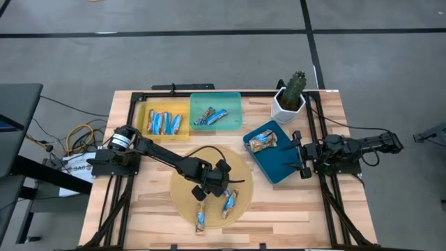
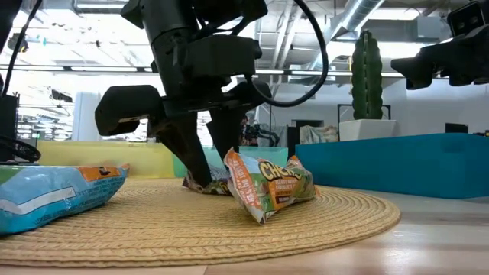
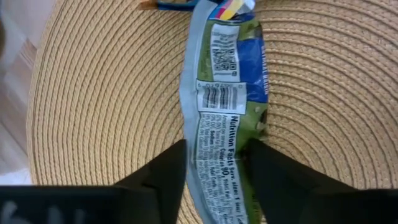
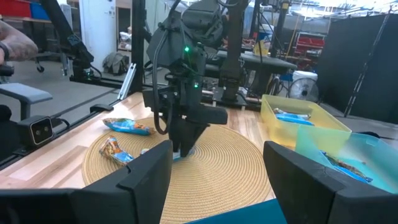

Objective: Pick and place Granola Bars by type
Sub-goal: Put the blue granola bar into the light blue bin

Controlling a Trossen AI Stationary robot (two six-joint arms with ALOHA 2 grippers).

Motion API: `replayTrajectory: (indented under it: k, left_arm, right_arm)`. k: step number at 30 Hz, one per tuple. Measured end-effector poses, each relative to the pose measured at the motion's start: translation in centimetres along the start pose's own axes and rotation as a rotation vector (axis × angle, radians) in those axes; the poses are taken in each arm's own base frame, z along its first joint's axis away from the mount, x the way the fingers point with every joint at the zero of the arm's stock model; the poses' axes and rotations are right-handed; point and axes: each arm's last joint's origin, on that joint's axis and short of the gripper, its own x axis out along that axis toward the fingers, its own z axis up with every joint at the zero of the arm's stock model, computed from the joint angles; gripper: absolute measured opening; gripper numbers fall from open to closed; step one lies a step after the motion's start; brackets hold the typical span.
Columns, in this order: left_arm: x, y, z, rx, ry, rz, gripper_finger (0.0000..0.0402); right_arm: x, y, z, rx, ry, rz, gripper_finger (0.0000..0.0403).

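My left gripper points down onto the round woven mat and is closing on a granola bar. That bar has a silver, green and blue wrapper and lies with its label side up. Two more bars lie flat on the mat. One is blue; the other is green and orange. My right gripper is open, at the right edge of the dark blue tray, touching nothing. My left gripper has the bar's nutrition-label end between its two fingers, which lie across the bar's width. They come from above, pointing down. The bar lies flat on the mat and stretches away from the fingers; in the low view its end rests on the weave.
A yellow tray at the table's far side holds several blue bars. A teal tray beside it holds bars too. The dark blue tray carries one bar. A cactus in a white pot stands far right. Bare wood shows near the mat.
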Motion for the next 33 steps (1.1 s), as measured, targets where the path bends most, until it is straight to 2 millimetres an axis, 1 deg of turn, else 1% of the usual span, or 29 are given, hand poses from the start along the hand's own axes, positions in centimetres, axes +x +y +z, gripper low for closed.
replayTrajectory:
  k: [7,11,13,23,27,33]
  left_arm:
    - [0.0,0.0,0.0,-0.001,0.000,0.001,0.0070]
    - [0.0,0.0,0.0,-0.001,0.000,0.001,0.0024]
    - [0.0,0.0,0.0,-0.006,0.000,0.001,0.0007]
    - [0.0,0.0,0.0,-0.038,0.026,0.033,0.0000]
    - [-0.8,0.0,0.4,-0.053,0.056,0.071,0.0000]
    - [-2.5,-0.3,0.8,-0.100,0.087,0.146,0.0000]
  right_arm:
    - [0.0,0.0,0.0,0.000,0.000,0.000,0.0244]
    - [0.0,0.0,0.0,0.000,0.000,0.000,0.0244]
    - [0.0,0.0,0.0,0.000,0.000,0.000,0.0244]
    - [0.0,0.0,0.0,0.000,0.000,0.000,0.0244]
    - [0.0,0.0,0.0,0.000,0.000,0.000,0.0244]
    - [0.0,0.0,0.0,0.000,0.000,0.000,0.0244]
